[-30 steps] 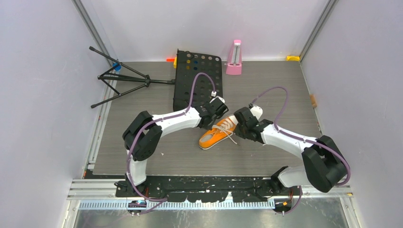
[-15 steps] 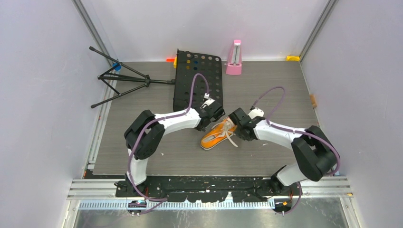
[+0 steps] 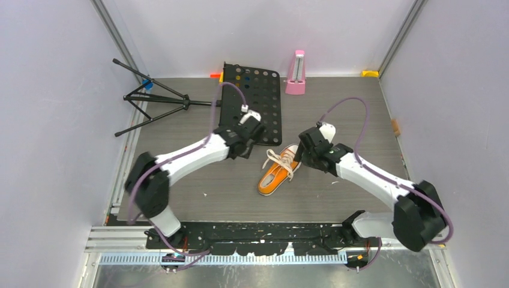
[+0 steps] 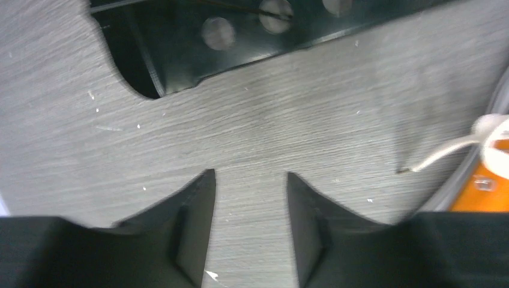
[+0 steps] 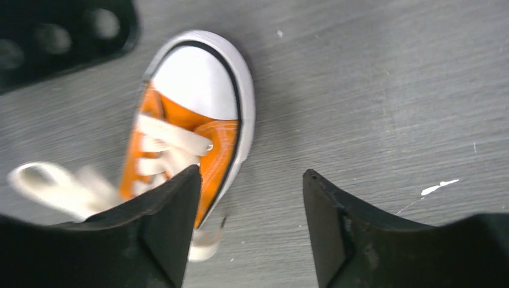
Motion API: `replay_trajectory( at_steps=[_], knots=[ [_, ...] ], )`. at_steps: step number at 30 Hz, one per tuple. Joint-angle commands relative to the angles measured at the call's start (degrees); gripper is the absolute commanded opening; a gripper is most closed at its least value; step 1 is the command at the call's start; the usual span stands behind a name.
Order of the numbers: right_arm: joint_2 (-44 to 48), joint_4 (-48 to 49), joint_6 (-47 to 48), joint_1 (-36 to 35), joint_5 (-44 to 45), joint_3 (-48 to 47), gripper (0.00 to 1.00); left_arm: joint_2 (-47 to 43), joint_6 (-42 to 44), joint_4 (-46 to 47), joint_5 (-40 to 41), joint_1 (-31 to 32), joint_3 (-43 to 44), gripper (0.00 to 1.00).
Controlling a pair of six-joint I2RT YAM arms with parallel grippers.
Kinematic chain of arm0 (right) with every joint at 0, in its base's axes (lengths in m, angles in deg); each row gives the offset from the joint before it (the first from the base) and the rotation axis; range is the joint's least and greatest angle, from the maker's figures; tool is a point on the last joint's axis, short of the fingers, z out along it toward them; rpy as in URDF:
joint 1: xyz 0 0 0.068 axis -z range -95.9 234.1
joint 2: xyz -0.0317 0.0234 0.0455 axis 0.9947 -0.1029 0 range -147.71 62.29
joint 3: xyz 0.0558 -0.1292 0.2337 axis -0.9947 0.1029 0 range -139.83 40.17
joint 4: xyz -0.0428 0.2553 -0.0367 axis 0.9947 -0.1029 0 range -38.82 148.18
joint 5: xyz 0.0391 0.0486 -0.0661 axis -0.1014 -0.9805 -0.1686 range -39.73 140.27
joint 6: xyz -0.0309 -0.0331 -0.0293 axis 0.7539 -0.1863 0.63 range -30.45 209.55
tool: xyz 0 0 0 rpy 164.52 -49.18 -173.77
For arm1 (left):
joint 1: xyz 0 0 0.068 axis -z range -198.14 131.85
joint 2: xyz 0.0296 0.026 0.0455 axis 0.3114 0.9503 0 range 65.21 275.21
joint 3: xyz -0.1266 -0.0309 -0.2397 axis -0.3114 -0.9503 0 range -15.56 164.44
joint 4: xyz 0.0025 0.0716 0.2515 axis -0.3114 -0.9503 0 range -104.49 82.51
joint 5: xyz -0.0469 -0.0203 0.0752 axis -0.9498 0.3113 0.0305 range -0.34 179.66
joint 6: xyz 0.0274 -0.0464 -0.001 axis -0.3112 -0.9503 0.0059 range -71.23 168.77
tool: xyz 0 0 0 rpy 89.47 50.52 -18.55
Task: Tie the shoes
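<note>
Both arms have backed off the shoe [image 3: 277,173], which now lies on the bench [image 3: 342,102] between them. The outstretched left claw [image 4: 249,180] is partly open near the panel [image 3: 252,99]. The right claw [image 5: 252,180] is wide open beside the toe. Both are empty.

Sneaker [image 3: 277,173], single, small, low-top, orange canvas. White rubber sole [image 5: 247,120]; white toe cap [image 5: 195,81] edged with a dark line. Upright on its sole on the grey wood-grain table [image 3: 228,186], near the middle. Set on a diagonal: toe cap toward the far right, open heel end toward the near left. White laces [image 3: 277,161] crossed over the tongue, with a loop and a loose end trailing off the left side onto the tabletop. Knot too blurred to judge.
</note>
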Motion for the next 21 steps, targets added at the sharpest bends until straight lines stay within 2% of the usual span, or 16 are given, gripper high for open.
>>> replay_trajectory(
  at_steps=[1,2,3,4,8,12,14,18,21],
  knots=[
    [8.8,0.7,7.3,2.2,-2.4,-2.1,0.72,-15.7,1.0,5.0,-2.8,-3.3,-6.8,0.67],
    [10.6,1.2,8.5,2.9,-2.3,-1.6,0.76,-18.8,1.3,6.4,-2.7,-4.0,-9.4,0.86],
    [12.4,1.8,9.7,3.6,-1.9,-1.1,0.8,-22.3,1.6,8.3,-2.9,-4.8,-12.0,0.98],
    [14.0,2.2,10.9,4.6,-0.6,-0.9,0.83,-25.3,1.4,9.6,-3.4,-6.1,-14.4,0.99],
    [19.4,5.4,14.3,8.6,12.5,0.1,0.96,-34.7,0.3,16.5,-5.4,-14.9,-24.8,1.0],
    [25.1,19.8,25.1,13.3,15.3,7.4,0.97,-44.5,2.0,27.8,-1.2,-23.3,-36.6,1.0],
    [26.2,25.7,24.4,16.8,14.6,11.2,0.99,-48.3,3.7,33.9,0.2,-26.9,-41.9,1.0],
    [21.6,39.3,24.9,21.8,11.9,17.1,0.99,-48.6,9.9,54.8,0.6,-30.5,-53.2,1.0],
    [15.8,43.3,29.7,22.6,14.2,16.6,0.99,-44.8,14.3,60.6,3.2,-31.3,-54.9,1.0]
  ],
)
